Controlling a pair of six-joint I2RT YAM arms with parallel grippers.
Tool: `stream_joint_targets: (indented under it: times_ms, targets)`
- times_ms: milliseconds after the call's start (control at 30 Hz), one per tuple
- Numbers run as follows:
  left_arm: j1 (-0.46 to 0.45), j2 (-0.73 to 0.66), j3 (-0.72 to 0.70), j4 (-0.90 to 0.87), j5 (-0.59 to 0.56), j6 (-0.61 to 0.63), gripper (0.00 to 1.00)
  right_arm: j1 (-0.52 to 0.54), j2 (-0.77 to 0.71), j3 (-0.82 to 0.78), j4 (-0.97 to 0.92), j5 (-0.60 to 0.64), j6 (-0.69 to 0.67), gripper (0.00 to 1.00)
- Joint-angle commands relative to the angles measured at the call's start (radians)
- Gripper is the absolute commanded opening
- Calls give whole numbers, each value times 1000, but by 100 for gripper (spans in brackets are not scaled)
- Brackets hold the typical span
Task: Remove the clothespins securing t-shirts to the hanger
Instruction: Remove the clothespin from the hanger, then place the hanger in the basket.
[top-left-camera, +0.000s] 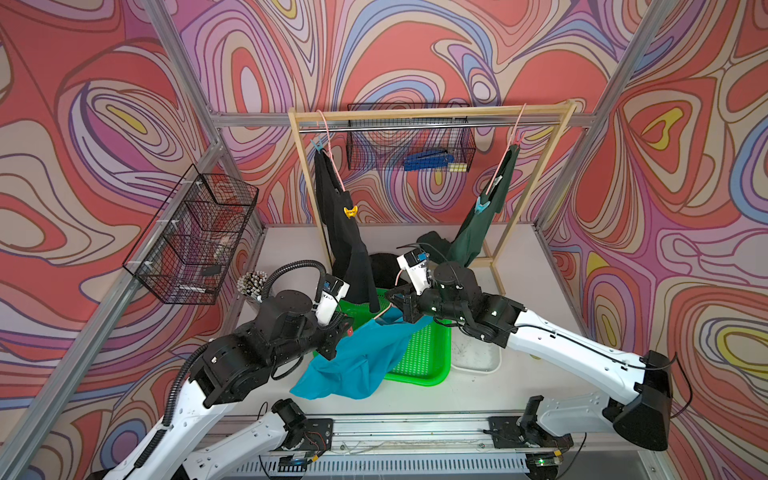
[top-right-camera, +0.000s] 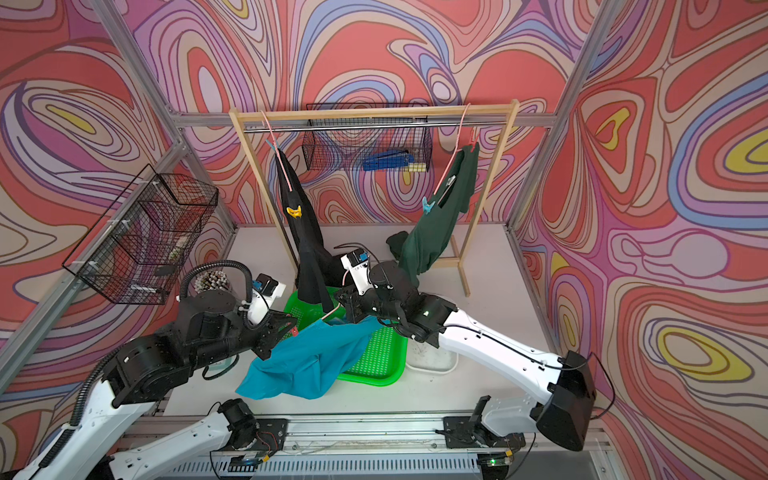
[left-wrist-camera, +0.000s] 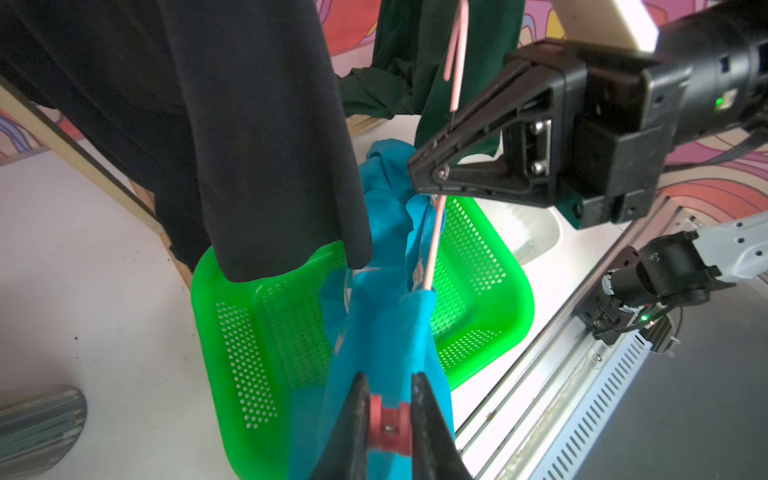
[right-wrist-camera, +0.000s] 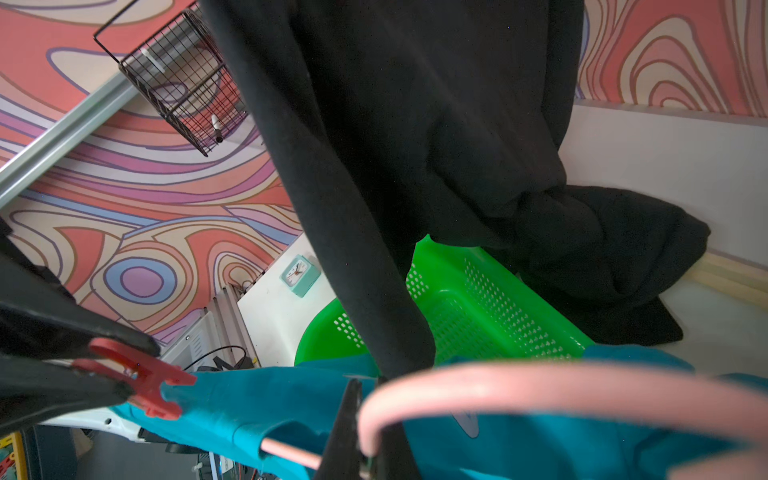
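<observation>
The turquoise t-shirt (top-left-camera: 357, 357) (top-right-camera: 303, 361) droops over the green basket on a pink hanger (left-wrist-camera: 434, 241) (right-wrist-camera: 540, 386). My left gripper (left-wrist-camera: 390, 386) (top-right-camera: 293, 328) is shut on a red-pink clothespin (left-wrist-camera: 388, 424) (right-wrist-camera: 141, 382) that is clipped on this shirt's edge. My right gripper (right-wrist-camera: 368, 415) (left-wrist-camera: 415, 170) (top-left-camera: 392, 299) is shut on the hanger's hook. The black t-shirt (top-left-camera: 345, 232) hangs on the rack with a yellow clothespin (top-left-camera: 350, 211) and a light blue clothespin (top-left-camera: 318, 145). The dark green t-shirt (top-left-camera: 478, 232) carries another light blue clothespin (top-left-camera: 482, 205).
The wooden rack (top-left-camera: 432, 113) stands at the back. A green basket (top-left-camera: 428, 361) lies under the shirts with a white tray (top-left-camera: 478, 357) beside it. Wire baskets (top-left-camera: 195, 237) (top-left-camera: 409, 137) hang on the walls. A cup of pens (top-left-camera: 251, 284) stands behind my left arm.
</observation>
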Motion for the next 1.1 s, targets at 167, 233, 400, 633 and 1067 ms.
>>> stream_joint_targets:
  times_ms: [167,233,400,633,1067]
  targets:
    - [-5,-30,70,-9,-100,7,10,28,103,44,71,-35,52,0]
    - [-5,-42,69,-5,-97,7,10,28,134,50,73,-34,60,0]
    - [-5,-66,48,7,-65,18,10,27,209,75,56,-18,80,0]
    - [-5,-71,37,7,-46,19,11,27,280,76,58,-12,95,0]
    - [-5,-49,29,38,-12,10,12,27,282,81,-3,54,112,32]
